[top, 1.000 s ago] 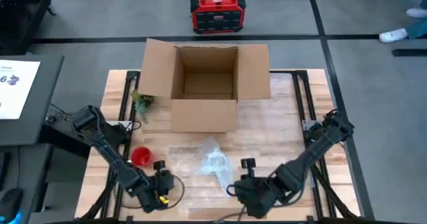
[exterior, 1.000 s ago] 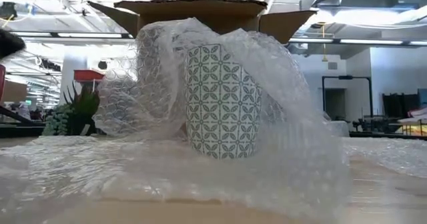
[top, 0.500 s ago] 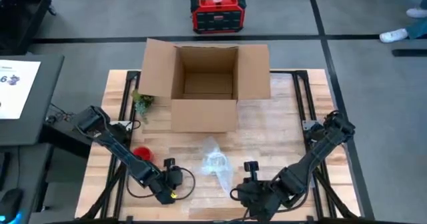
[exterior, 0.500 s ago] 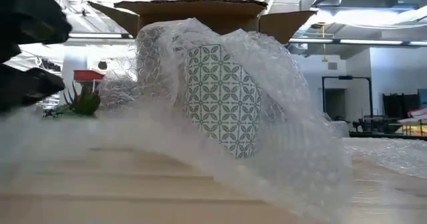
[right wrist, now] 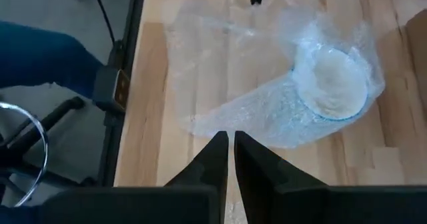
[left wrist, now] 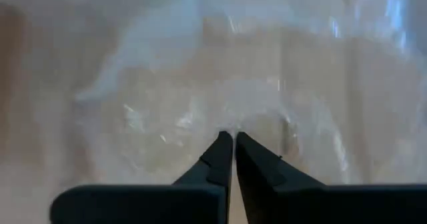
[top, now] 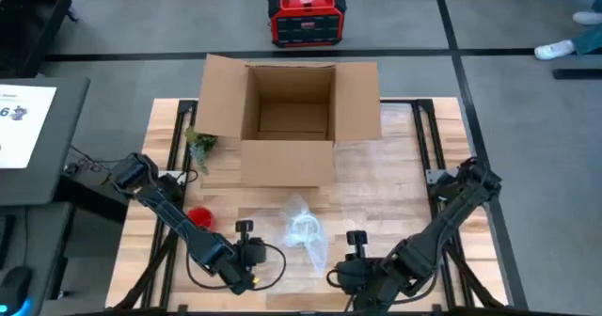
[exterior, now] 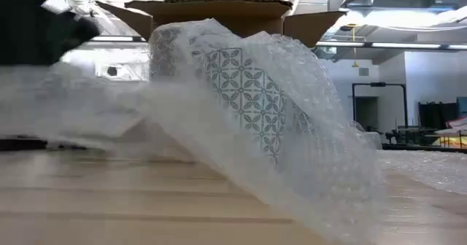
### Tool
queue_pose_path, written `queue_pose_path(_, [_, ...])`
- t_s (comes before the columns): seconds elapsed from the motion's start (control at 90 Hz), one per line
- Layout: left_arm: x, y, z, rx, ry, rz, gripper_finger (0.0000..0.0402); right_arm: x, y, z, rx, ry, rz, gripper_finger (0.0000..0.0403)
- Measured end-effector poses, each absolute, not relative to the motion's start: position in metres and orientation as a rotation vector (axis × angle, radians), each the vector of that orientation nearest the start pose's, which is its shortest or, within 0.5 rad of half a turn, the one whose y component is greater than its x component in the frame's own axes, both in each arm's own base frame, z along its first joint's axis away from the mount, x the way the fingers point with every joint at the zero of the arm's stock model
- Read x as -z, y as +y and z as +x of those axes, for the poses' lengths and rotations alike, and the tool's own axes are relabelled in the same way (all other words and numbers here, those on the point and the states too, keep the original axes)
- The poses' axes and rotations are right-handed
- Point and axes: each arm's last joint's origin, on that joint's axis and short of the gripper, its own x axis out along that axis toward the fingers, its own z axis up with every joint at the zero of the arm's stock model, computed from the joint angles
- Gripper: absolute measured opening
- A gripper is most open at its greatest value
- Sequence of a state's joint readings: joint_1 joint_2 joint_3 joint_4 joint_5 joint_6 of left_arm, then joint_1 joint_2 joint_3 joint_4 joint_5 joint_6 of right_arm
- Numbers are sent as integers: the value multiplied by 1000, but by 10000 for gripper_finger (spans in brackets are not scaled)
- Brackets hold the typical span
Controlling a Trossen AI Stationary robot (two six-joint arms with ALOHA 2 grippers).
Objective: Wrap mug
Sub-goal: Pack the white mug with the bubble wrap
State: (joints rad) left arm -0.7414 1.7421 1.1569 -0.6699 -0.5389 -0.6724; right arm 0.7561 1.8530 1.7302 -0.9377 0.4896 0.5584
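Note:
A patterned mug (exterior: 244, 99) stands upright inside a sheet of clear bubble wrap (top: 303, 229) at the table's middle, near the front. In the right wrist view the mug's open top (right wrist: 331, 84) faces up. My left gripper (top: 250, 253) is just left of the mug, shut on the wrap (left wrist: 220, 111). My right gripper (top: 359, 262) is shut, to the right of and nearer than the mug, with its tips (right wrist: 230, 141) at the wrap's near edge (right wrist: 207, 125). I cannot tell whether they touch it. My left gripper pinches the bubble wrap's left part (left wrist: 230, 127) between its two shut fingers. That part is lifted off the table and stretches across in front of the mug (exterior: 109, 114); the rest stays draped over the mug and on the table.
An open cardboard box (top: 292, 118) stands behind the mug. A red cup (top: 199, 218) and a small green plant (top: 200, 145) are at the left. The table's front edge is close behind both grippers.
My left gripper has moved toward the table's right, closer to the mug, lifting the wrap's near-left part off the table and drawing it up in front of the mug. The mug has stayed upright. My right gripper has drifted slightly toward the right and near edges.

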Motion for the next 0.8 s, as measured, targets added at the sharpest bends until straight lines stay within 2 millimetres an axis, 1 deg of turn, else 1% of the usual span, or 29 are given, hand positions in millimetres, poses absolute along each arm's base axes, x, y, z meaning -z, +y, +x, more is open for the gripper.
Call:
queue_pose_path(0.322, [-213,-207,274,-196,898,184,0,-305,257,293,21,873,-99,18])
queue_pose_path(0.422, [-219,-203,281,-228,848,199,0,-305,255,295,63,851,-95,18])
queue_pose_path(0.533, [-229,-199,293,-255,779,202,0,-298,255,300,101,847,-103,18])
queue_pose_path(0.689, [-243,-193,308,-271,706,203,0,-279,254,314,143,872,-113,18])
queue_pose_path(0.8, [-249,-186,318,-276,665,194,0,-266,253,326,166,885,-115,18])
